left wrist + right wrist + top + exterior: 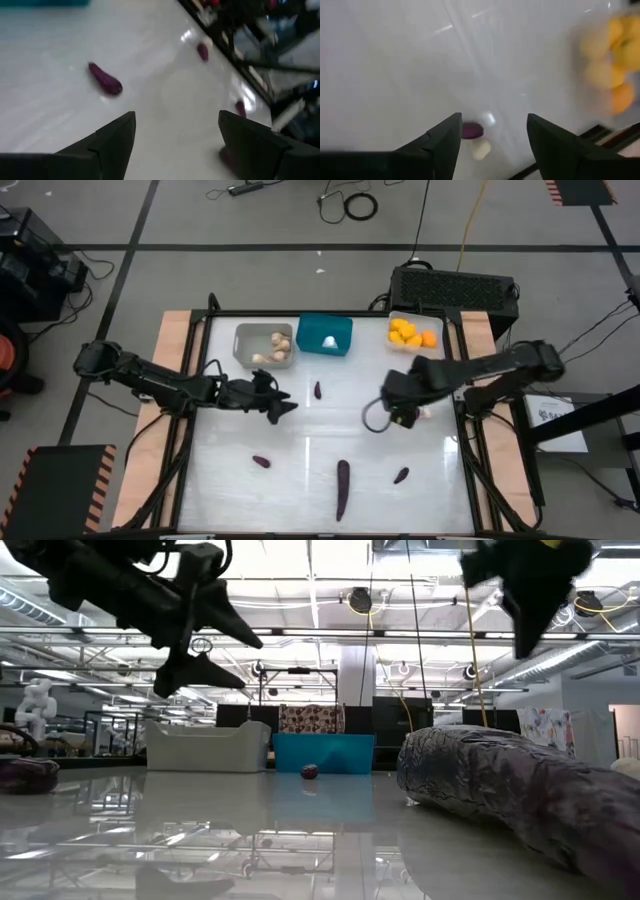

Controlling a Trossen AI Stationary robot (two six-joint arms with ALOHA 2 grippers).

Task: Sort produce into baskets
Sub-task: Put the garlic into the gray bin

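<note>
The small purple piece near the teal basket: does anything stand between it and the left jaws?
Nothing visible does. The purple piece lies alone on the table, and the left gripper, jaws open, hovers beside it with only bare surface between them. The teal basket is just behind the piece, also with a free path.

Left gripper [215,652]: raised, upper left, fingers parted
Long purple vegetable [520,790]: near right
Grey basket [208,748], teal basket [323,752]: far

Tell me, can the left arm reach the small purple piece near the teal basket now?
Probably yes. The left pincer is open and empty, beside the small purple piece. Bare table lies between them, and the teal basket stands behind.
</note>
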